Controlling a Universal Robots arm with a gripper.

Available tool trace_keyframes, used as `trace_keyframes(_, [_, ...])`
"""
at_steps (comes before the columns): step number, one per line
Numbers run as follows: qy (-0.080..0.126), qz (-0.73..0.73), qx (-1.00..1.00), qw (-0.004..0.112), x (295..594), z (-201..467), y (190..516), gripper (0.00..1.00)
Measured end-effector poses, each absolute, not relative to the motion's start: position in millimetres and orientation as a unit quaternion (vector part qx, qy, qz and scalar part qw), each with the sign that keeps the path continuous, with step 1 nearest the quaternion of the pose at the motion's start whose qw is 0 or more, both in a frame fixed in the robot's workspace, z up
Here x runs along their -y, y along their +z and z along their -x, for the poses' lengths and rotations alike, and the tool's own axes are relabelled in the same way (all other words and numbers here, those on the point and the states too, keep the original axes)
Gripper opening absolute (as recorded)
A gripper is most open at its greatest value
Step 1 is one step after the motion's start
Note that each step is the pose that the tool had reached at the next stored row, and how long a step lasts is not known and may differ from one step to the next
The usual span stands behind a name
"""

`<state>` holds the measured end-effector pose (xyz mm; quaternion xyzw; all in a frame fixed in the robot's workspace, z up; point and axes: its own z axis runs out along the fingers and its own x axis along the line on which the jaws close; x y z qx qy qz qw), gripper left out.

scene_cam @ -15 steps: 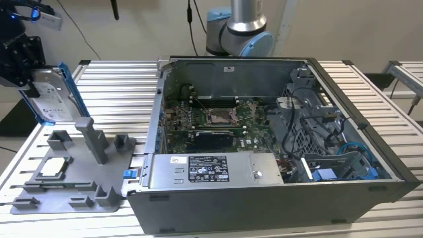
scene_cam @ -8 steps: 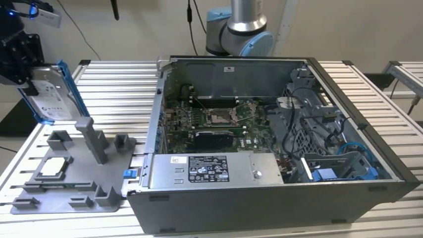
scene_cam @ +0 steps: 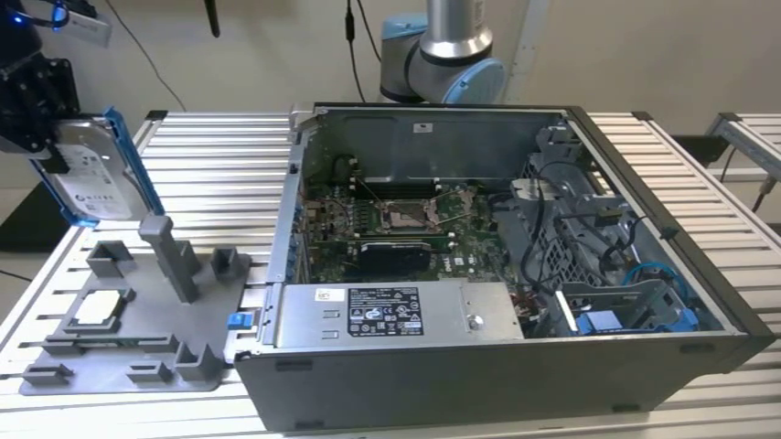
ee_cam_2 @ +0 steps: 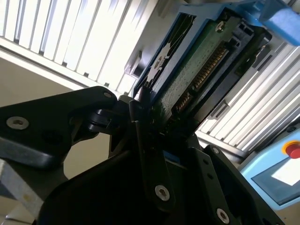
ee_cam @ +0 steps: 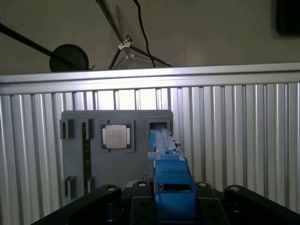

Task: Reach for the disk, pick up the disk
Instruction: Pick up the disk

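In the exterior view the disk [scene_cam: 101, 178], a silver-grey drive with a white label and a blue frame, hangs upright in the air at the far left. It is above the grey fixture [scene_cam: 134, 343]. My gripper [scene_cam: 51, 151] is shut on its edge from the exterior view's left. In the second wrist view the disk [ee_cam_2: 201, 61] shows its green circuit side, clamped between the black fingers [ee_cam_2: 140, 117]. The first wrist view looks down along the blue frame of the disk [ee_cam: 171, 180], held at the gripper [ee_cam: 171, 199], with the fixture [ee_cam: 75, 154] below.
A small square chip [scene_cam: 98, 311] [ee_cam: 116, 136] lies in a fixture pocket. An open computer case [scene_cam: 488, 384] takes up the middle and right of the slatted table [scene_cam: 219, 165], with a blue bracket [scene_cam: 616, 315] inside. The arm's base [scene_cam: 440, 55] stands behind it.
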<state>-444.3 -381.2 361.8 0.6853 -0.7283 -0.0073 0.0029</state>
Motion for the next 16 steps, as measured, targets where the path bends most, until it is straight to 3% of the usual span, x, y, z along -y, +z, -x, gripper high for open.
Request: trace_keyframes(16, [-0.007, -0.685, 0.728, 0.003, 381.2, 444.3, 373.6, 0.00])
